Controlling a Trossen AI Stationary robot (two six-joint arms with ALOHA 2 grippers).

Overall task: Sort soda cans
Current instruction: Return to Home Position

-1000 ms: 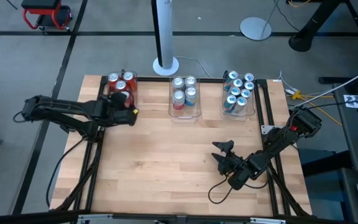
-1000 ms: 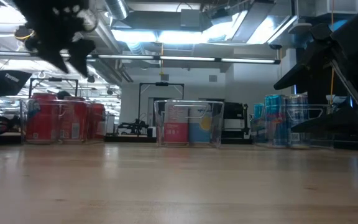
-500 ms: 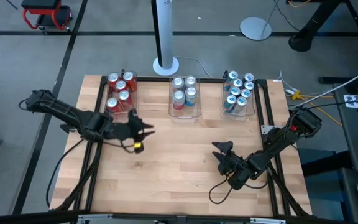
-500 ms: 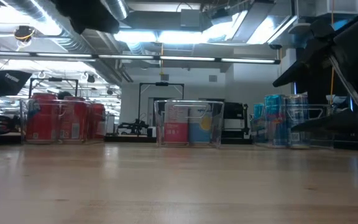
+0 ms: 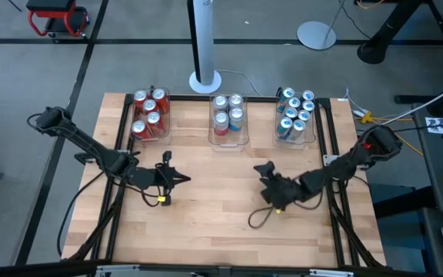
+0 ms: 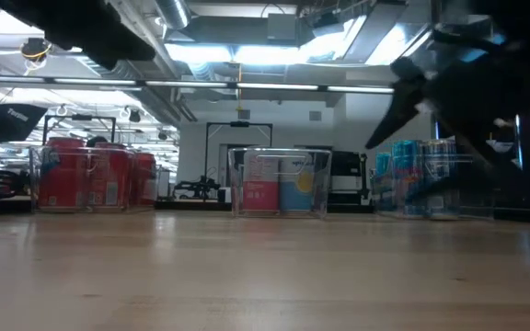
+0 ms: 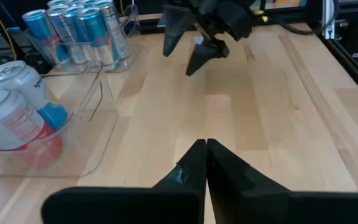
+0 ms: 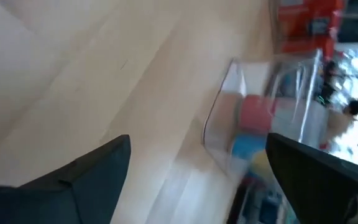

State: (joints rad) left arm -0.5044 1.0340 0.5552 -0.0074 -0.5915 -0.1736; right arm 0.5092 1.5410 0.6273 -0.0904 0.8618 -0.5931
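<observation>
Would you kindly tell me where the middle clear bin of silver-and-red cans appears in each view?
High view: the clear rectangular plastic bin holding silver-and-red soda cans sits upper centre.
Low view: the bin is at centre.
Left wrist view: the bin is at the left edge.
Right wrist view: the bin is right of centre.
Shared landmark: the light wooden tabletop.

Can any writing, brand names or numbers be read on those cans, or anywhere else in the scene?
No text can be read here with certainty.
silver-and-red cans: red markings on the side, too blurred to read.
teal-blue cans: print too small to read.
red cans: no lettering legible in any view.
</observation>
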